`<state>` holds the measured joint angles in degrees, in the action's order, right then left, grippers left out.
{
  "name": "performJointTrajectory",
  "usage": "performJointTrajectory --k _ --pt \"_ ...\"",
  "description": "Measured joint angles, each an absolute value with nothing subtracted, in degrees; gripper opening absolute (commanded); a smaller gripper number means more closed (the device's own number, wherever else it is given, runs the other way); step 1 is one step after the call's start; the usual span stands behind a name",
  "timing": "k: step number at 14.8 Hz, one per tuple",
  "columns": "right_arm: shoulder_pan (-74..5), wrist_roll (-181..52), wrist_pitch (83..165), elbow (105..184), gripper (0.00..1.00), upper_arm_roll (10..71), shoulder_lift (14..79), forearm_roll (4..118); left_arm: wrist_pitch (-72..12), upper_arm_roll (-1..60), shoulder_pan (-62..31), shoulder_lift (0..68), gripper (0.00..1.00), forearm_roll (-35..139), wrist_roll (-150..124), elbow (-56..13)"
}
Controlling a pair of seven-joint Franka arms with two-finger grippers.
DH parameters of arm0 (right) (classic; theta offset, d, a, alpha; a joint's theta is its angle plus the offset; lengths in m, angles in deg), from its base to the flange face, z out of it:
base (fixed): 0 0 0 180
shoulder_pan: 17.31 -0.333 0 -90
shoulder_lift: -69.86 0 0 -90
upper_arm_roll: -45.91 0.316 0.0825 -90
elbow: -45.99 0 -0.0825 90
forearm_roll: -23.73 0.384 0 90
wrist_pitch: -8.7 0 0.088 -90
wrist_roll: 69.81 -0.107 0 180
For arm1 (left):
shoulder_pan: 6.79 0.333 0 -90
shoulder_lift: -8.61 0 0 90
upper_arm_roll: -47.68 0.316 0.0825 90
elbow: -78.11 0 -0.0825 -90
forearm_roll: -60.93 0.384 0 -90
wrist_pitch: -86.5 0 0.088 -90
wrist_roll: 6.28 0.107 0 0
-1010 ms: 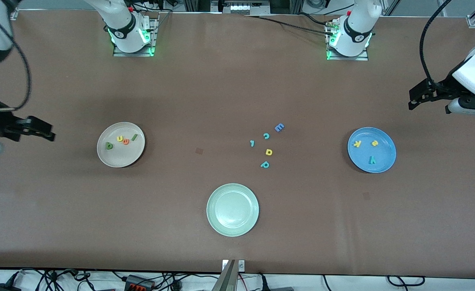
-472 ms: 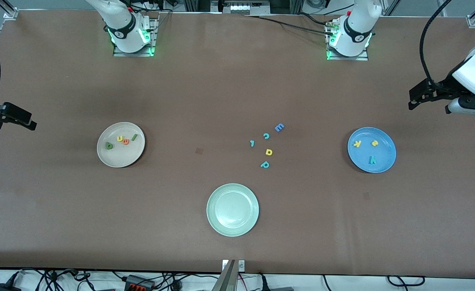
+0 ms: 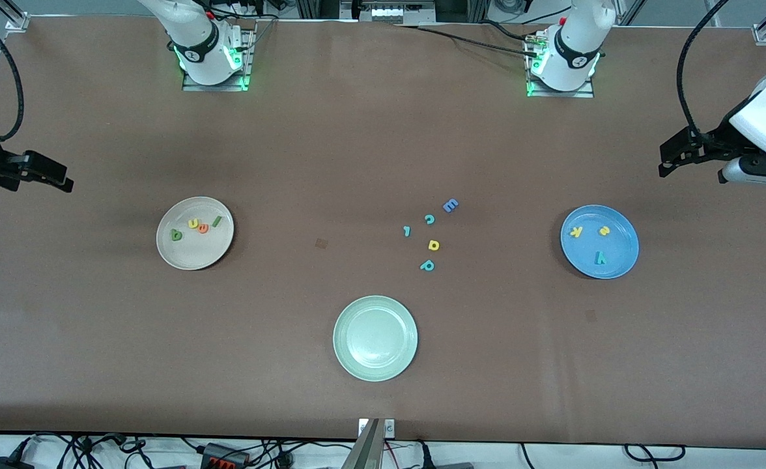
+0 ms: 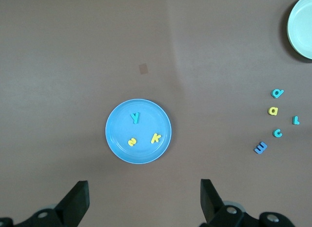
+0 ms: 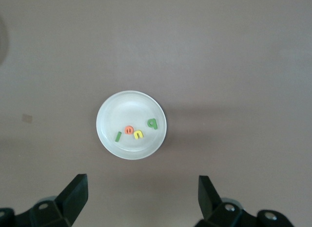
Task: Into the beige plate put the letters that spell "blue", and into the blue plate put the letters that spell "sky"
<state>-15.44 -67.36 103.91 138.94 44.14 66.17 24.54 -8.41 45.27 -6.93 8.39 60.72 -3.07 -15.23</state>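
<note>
As both sorting targets now hold their full sets, the task appears complete on inspection. Four tiny foam letters spelling "blue" (image 3: 194, 227) (green b, yellow u, orange e, thin dark-green bar l) lie inside the round cream-beige shallow plate (image 3: 194, 257), which sits toward the right arm's end of the table, well in from its edges. Three tiny foam letters spelling "sky" (image 3: 591, 242) (yellow k, yellow s, teal y) lie inside the round bright blue shallow plate (image 3: 617, 267) toward the left arm's end. The right gripper (image 3: 57, 179) hangs over the table edge at its own end, jaws apart and empty; the left gripper (image 3: 673, 156) hangs over the opposite edge, jaws likewise apart and empty. Both wrist views confirm wide, empty jaws above each plate. A round pale green plate (image 3: 375, 371) near the front-camera edge holds nothing. Five leftover foam letters (image 3: 430, 236), among them a bigger blue m, a teal c and a yellow closed-loop letter, lie loose at mid-table between the two filled plates. In my judgement the step in hand is parking: keep both arms high and outboard, leaving plates and leftovers alone. Open room is ample along every edge.
</note>
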Motion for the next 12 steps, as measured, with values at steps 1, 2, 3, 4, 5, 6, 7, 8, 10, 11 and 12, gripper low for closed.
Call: performJointTrajectory --k 1,2,3,4,5,6,7,8,10,11,12 --pt "-15.4 -67.4 104.3 140.7 1.00 44.2 67.4 24.4 -8.4 45.3 -6.9 8.4 1.00 60.7 -3.1 -15.2" --pt "-15.4 -67.4 104.4 141.8 1.00 44.2 68.2 24.3 -8.4 45.3 -6.9 8.4 1.00 60.7 -3.1 -15.2" --pt "-15.4 -67.3 104.5 142.3 1.00 44.2 68.7 24.3 -8.4 45.3 -6.9 8.4 1.00 60.7 -3.1 -15.2" --pt "-15.4 -67.3 104.5 142.5 1.00 44.2 69.1 24.3 -8.4 45.3 -6.9 8.4 1.00 60.7 -3.1 -15.2" --pt "-15.4 -67.3 104.5 142.6 1.00 44.2 69.3 24.3 -8.4 45.3 -6.9 8.4 1.00 60.7 -3.1 -15.2" --pt "-15.4 -67.3 104.5 142.7 1.00 44.3 69.4 24.3 -8.4 45.3 -6.9 8.4 1.00 60.7 -3.1 -15.2" --pt "-15.4 -67.3 104.4 142.7 1.00 44.4 69.4 24.3 -8.4 45.3 -6.9 8.4 1.00 60.7 -3.1 -15.2" --pt "-15.4 -67.3 104.3 142.8 1.00 44.4 69.4 24.3 -8.4 45.3 -6.9 8.4 1.00 60.7 -3.1 -15.2" --pt "-15.4 -67.3 104.2 142.8 1.00 44.4 69.4 24.3 -8.4 45.3 -6.9 8.4 1.00 60.7 -3.1 -15.2" --pt "-15.4 -67.3 104.2 142.8 1.00 44.4 69.5 24.3 -8.4 45.3 -6.9 8.4 1.00 60.7 -3.1 -15.2" --pt "-15.4 -67.3 104.2 142.8 1.00 44.4 69.5 24.3 -8.4 45.3 -6.9 8.4 1.00 60.7 -3.1 -15.2"
